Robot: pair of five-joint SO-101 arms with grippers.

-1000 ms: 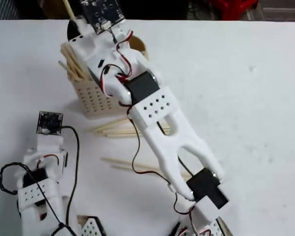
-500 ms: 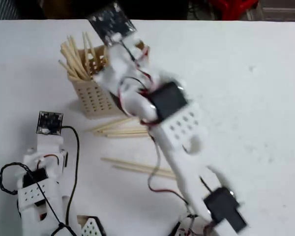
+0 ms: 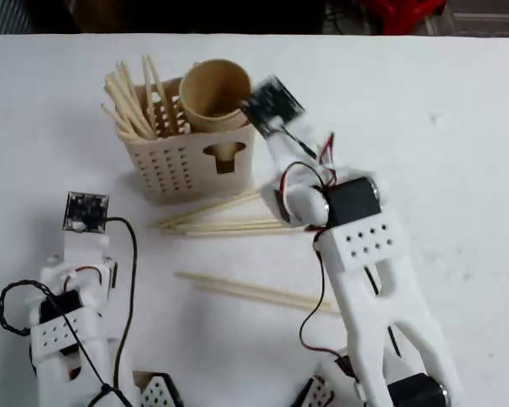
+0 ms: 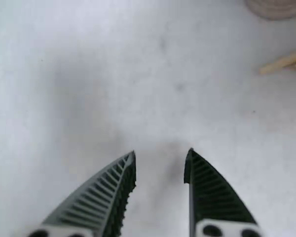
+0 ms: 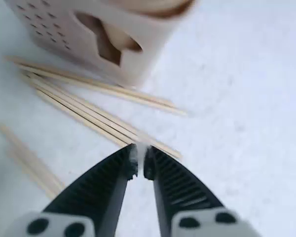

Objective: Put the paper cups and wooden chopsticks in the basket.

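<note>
The task looks a good part done, but not finished. One paper cup [image 3: 213, 93] stands inside the basket [image 3: 182, 166], and beside it, in the same basket, a bundle of wooden chopsticks [image 3: 132, 100] leans upright; whether more cups are stacked in this one, I cannot tell. What is left are the loose chopsticks on the surface [image 3: 445, 170]: one group [image 3: 229, 225] lies just in front of the basket, and a pair [image 3: 254, 291] lies apart from it, nearer to the arms. The right arm [image 3: 366, 246] hangs over the first group, with its jaws almost closed and grasping nothing. The left arm [image 3: 68, 307] is low over a bare part of the surface, its jaws released and empty. In my judgement, the work that waits is to pick up these loose sticks and put them in the basket.
</note>
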